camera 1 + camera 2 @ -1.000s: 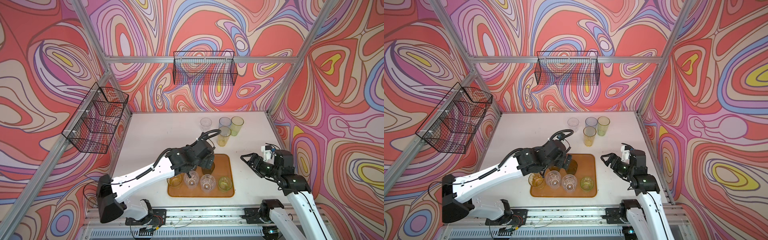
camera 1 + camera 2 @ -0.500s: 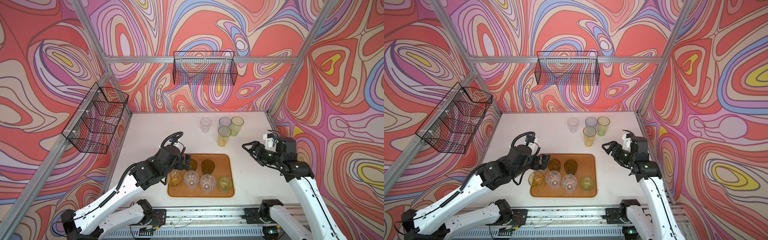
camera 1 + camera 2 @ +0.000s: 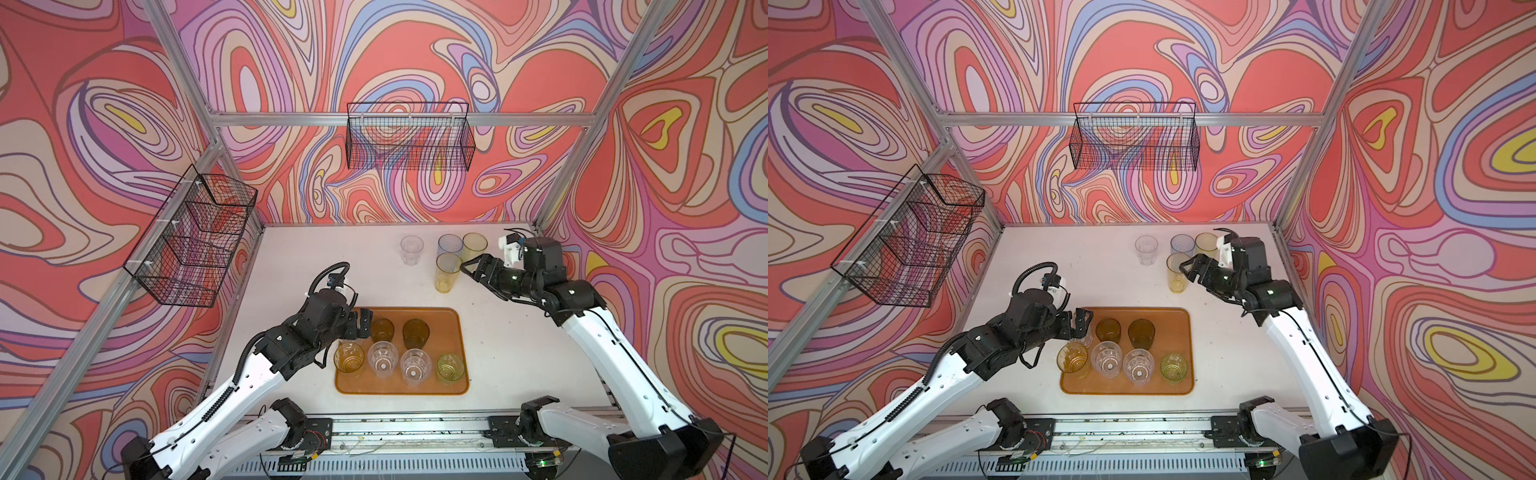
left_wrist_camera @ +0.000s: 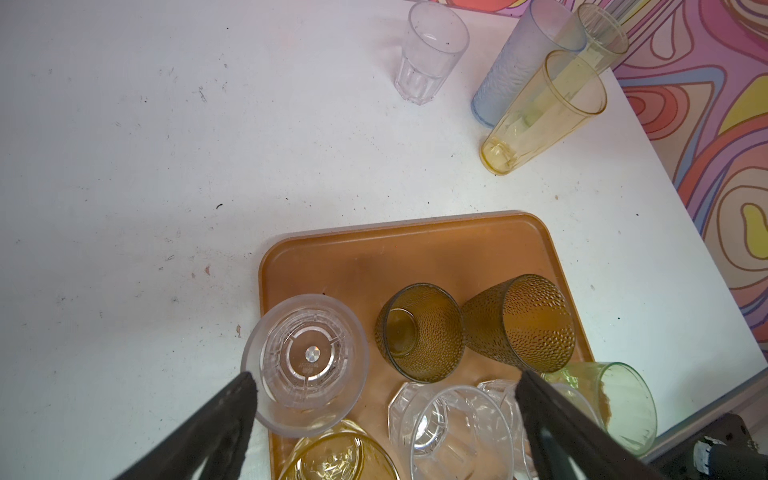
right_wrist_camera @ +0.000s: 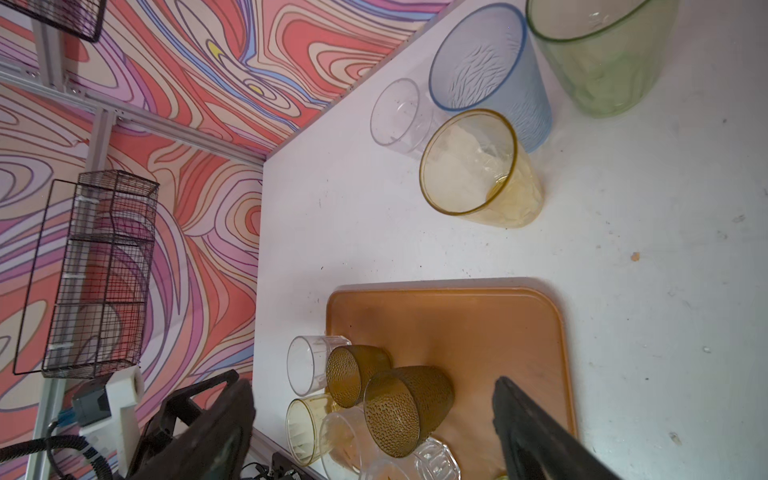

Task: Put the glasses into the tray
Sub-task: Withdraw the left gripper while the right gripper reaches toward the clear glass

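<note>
Trouble looked likeliest at two spots. Seven glasses stood on the tray [image 3: 442,324], one of them at its very edge. Four more waited on the desk [image 3: 316,257] near its far right corner: a yellow glass [image 3: 448,272], a blue glass [image 3: 450,245], a pale green glass [image 3: 475,245] and a clear tumbler [image 3: 411,249]. The right gripper [image 3: 469,271] was open and empty, its jaws spread and aimed at the yellow glass from just beside it. That glass stood close in front of the blue one, with the pale green one near. A jaw sliding behind the yellow glass could, I judged, nudge or tip the blue glass. A tall, smooth tumbler pinched high or off-centre could also pivot or slip out. The left gripper [image 3: 362,326] was likewise open and held nothing, hovering over the tray's far left corner by a clear corner glass [image 4: 305,361]. In the left wrist view that glass sat right at the rim, and whether its base lay fully inside could not be told. A brush from a jaw might push it off onto the desk. Bare room on the tray lay along its far and right side, so a tall glass brought in low could clip the brown glasses [image 3: 415,332] standing there.
</note>
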`<state>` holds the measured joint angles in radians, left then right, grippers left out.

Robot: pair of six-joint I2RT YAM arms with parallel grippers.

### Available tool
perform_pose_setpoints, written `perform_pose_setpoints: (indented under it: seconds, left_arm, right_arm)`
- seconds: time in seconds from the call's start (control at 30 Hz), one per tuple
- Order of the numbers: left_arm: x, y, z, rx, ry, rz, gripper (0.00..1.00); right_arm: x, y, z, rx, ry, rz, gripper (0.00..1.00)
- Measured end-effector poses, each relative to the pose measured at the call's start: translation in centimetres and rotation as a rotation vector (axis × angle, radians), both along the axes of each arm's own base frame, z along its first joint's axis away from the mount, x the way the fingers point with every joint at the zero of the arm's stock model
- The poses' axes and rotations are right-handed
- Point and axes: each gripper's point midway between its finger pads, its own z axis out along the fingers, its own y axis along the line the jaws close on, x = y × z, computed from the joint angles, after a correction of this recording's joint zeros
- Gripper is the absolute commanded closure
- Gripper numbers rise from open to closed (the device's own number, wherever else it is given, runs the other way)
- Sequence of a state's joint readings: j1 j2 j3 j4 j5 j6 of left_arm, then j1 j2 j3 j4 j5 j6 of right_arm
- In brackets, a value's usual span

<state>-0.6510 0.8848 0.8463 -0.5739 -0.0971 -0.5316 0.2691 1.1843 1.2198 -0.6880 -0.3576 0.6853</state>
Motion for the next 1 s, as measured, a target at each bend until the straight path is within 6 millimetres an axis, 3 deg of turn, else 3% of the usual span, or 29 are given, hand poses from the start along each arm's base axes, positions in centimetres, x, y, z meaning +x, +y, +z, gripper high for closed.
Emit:
perform_pose_setpoints:
  seconds: [0.27,0.47,0.7,1.0]
  left_arm:
    - [-0.4,-0.4,-1.4,-0.071,0.051,-0.023,0.0]
    - [-0.5,-1.3,-1.0,-0.13,0.061,-0.053,0.0]
    - [-0.6,-1.6,-0.7,-0.159,0.057,-0.062,0.0]
    - [-0.6,-1.4,-0.4,-0.159,0.047,-0.056,0.0]
  right_arm:
    - [5.1,4.0,0.2,-0.092,-0.014,0.064,0.13]
    - [9.0,7.9,-0.6,-0.161,-0.023,0.14,0.25]
    - [13.5,10.0,-3.1,-0.24,-0.008,0.181,0.41]
    - [16.8,12.7,-7.4,-0.32,0.001,0.296,0.47]
